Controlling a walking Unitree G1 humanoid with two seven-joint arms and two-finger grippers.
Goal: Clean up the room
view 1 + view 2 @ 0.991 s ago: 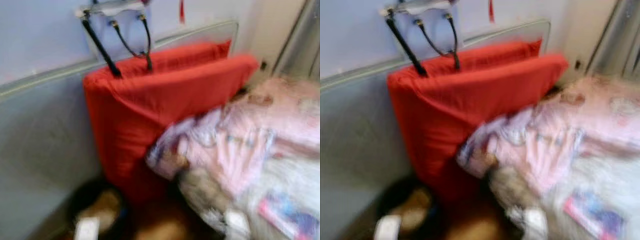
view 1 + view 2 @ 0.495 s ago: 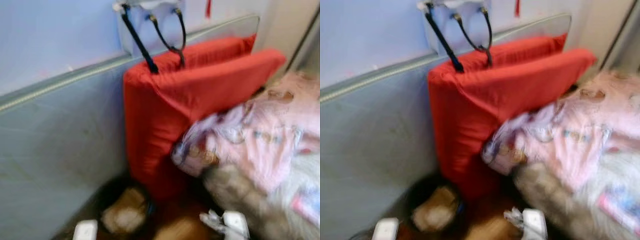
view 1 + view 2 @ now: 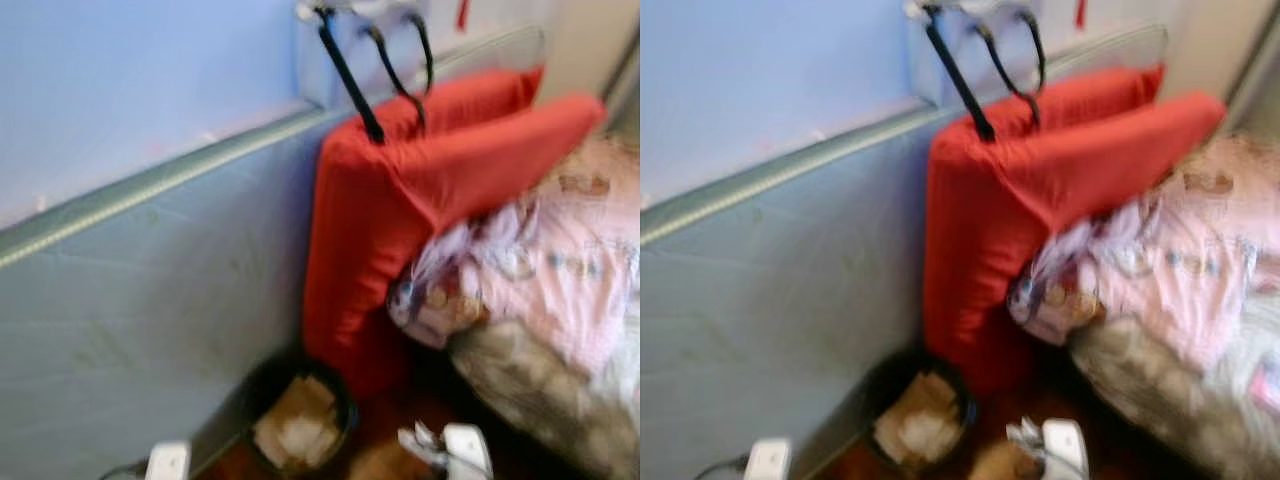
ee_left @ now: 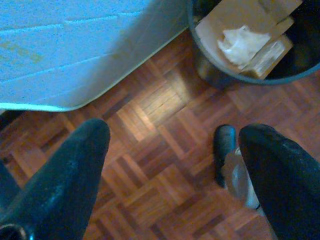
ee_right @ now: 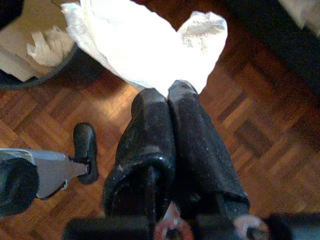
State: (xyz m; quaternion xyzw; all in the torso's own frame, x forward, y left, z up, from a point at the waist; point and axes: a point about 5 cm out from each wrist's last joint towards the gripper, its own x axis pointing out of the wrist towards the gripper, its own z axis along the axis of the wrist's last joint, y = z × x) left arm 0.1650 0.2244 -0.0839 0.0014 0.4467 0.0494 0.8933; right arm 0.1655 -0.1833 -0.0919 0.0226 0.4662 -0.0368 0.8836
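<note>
Right pincer (image 5: 167,92): fingers pressed together on a crumpled white tissue (image 5: 145,45), held above parquet floor (image 5: 250,120), near the dark waste bin (image 4: 250,70). Left pincer (image 4: 175,145): spread wide, empty.

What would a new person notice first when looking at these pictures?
Probably the big red cushion, which stands on edge against the grey mattress, with pink bedding spilling against it. Below it, on the parquet floor, is a dark bin holding cardboard and paper. Near the bin, the right hand pinches a crumpled white tissue.
</note>
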